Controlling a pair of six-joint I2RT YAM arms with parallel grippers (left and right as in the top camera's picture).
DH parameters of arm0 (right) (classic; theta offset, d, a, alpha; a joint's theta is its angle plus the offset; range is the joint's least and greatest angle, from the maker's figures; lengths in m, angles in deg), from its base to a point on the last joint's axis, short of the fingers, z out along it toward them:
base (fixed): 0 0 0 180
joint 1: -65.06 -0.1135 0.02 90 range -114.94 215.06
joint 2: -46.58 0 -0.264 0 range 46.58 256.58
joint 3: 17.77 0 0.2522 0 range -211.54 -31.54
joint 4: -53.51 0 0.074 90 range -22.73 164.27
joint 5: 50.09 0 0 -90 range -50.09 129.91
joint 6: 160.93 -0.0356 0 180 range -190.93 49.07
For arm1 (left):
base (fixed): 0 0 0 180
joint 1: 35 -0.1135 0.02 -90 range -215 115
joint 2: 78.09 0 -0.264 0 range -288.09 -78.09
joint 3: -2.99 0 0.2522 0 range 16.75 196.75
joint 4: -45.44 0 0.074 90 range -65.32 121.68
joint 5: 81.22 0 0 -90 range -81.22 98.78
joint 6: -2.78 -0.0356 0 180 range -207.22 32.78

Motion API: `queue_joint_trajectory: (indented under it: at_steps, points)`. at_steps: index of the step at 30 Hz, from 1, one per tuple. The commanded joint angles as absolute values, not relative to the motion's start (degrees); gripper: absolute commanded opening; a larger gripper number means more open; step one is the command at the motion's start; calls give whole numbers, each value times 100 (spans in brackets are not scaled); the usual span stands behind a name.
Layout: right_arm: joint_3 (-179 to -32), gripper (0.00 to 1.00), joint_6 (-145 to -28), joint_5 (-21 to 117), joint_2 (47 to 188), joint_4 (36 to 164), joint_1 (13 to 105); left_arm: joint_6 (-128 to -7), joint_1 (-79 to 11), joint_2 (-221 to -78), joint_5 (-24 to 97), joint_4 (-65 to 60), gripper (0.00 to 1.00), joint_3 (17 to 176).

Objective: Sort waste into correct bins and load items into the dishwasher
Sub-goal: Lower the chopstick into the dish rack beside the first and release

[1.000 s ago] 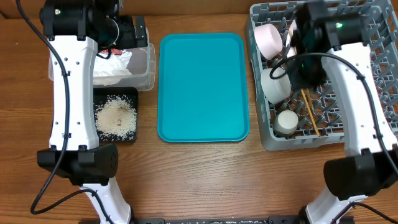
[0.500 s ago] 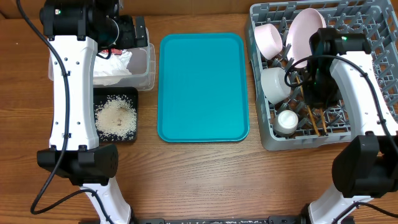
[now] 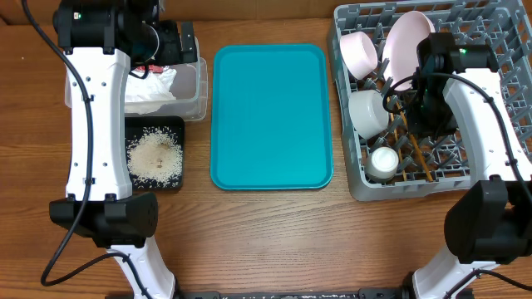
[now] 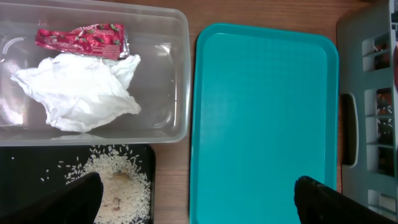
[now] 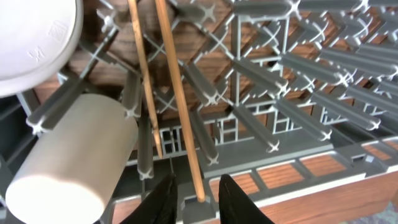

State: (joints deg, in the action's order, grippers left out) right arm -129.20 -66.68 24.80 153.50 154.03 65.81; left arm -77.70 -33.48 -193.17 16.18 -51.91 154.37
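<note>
Hovering above the waste corner, the left gripper (image 4: 198, 182) has its fingers spread wide and empty. Below it the clear tub (image 4: 161, 37) keeps the red wrapper (image 4: 81, 38) and napkin (image 4: 78, 93) apart from the rice (image 3: 154, 158) in the black tray (image 3: 162, 124). The teal tray (image 3: 270, 116) lies bare. In the dish rack (image 3: 353, 178), pegs prop the plate (image 3: 407, 41), bowls (image 3: 367, 112) and cup (image 3: 384, 162). The right gripper (image 5: 198, 180) has its fingers parted astride the chopsticks (image 5: 177, 93), likely releasing them.
</note>
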Motion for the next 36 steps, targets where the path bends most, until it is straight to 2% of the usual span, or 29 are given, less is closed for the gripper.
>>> queue_joint_trajectory:
  at_steps: [1,9,10,11,12,13,19,25,36]
  points:
    - [-13362,24,-6790,2725,15232,15545,6599,-7689,-3293,-19381,1583,-5187,100,15485]
    - [-14901,26,-6788,3715,14858,16041,6418,-7689,-3296,-19381,1583,-5187,100,15485]
    - [-15084,35,-6790,3774,14790,16072,6365,-7689,-3296,-19381,1583,-5189,100,15485]
    - [-15252,49,-6790,3837,14707,16096,6304,-7689,-3296,-19381,1583,-5189,100,15485]
    - [-15392,70,-6790,3877,14617,16109,6236,-7689,-3296,-19381,1585,-5189,100,15485]
    - [-15504,100,-6790,3879,14508,16124,6162,-7689,-3293,-19381,1585,-5187,100,15485]
    - [-15613,100,-6795,4176,13754,16137,5771,-7689,-3293,-19381,1583,-5187,100,15485]
    - [-15613,100,-6795,5831,13324,16212,5703,-7689,-3293,-19381,1583,-5187,100,15485]
    - [-15604,100,-6790,5894,13328,16373,5703,-7689,-3293,-19381,1583,-5187,100,15485]
